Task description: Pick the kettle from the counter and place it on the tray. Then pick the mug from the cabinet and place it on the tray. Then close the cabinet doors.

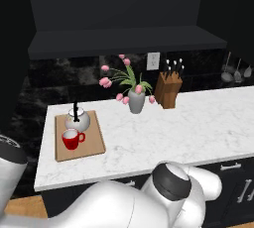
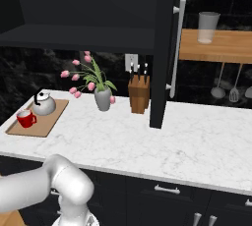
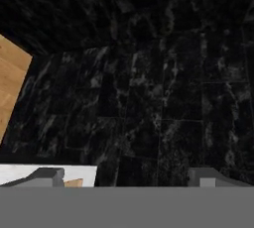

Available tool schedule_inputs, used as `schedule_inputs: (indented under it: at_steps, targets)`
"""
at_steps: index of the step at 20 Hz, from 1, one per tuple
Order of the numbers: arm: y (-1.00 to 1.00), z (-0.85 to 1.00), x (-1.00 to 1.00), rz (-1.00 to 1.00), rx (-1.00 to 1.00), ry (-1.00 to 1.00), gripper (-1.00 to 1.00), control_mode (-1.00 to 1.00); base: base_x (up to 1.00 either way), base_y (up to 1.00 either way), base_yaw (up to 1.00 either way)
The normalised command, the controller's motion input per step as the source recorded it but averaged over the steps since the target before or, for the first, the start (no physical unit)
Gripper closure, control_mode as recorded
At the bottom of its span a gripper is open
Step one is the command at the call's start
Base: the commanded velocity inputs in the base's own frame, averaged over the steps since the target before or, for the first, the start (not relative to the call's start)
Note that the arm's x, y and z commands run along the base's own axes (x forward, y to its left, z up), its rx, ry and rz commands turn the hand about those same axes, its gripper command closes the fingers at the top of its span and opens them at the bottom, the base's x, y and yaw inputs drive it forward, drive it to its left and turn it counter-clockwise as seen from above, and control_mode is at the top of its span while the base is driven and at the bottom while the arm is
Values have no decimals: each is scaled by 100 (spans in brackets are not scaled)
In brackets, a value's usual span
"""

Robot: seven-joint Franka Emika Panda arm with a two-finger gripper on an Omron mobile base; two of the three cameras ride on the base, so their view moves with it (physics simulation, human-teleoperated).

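The silver-white kettle (image 1: 78,119) (image 2: 44,104) stands upright on the far end of the wooden tray (image 1: 94,142) (image 2: 49,119). The red mug (image 1: 72,139) (image 2: 24,118) sits just in front of it on the same tray. The tray lies at the left end of the marble counter (image 1: 188,123) (image 2: 147,136). Above, the black cabinet (image 1: 124,41) (image 2: 74,38) stands open with a bare dark shelf. Its right door (image 2: 165,48) swings out edge-on, silver handle (image 2: 177,43) showing. In the hand view my gripper (image 3: 129,177) is open, nothing between its fingertips (image 3: 49,175), facing black marble wall.
A grey vase of pink tulips (image 1: 136,100) (image 2: 102,97) and a brown knife block (image 1: 168,90) (image 2: 139,95) stand at the back of the counter. A glass cup (image 2: 207,27) rests on a wooden shelf at right, with utensils (image 2: 219,90) hanging below. Dark drawers (image 2: 167,190) run under the counter.
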Motion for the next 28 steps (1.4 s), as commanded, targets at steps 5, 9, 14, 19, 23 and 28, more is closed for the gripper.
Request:
schedule_inputs:
  at_steps: [5, 9, 14, 19, 23, 28]
  targets:
    - [-1, -7, 17, -4, -8, -1, -100, -100, 0, 0, 0]
    - [-7, -5, 10, -3, -3, -1, -100, -100, 0, 0, 0]
    - [-26, -14, 21, -6, -1, 0, -100, -100, 0, 0, 0]
    - [-21, -7, 19, -1, 0, -1, -100, -100, 0, 0, 0]
    - [-29, 0, 22, -2, 0, -1, -100, -100, 0, 0, 0]
    - [-20, 0, 12, 0, 0, -3, -100, -100, 0, 0, 0]
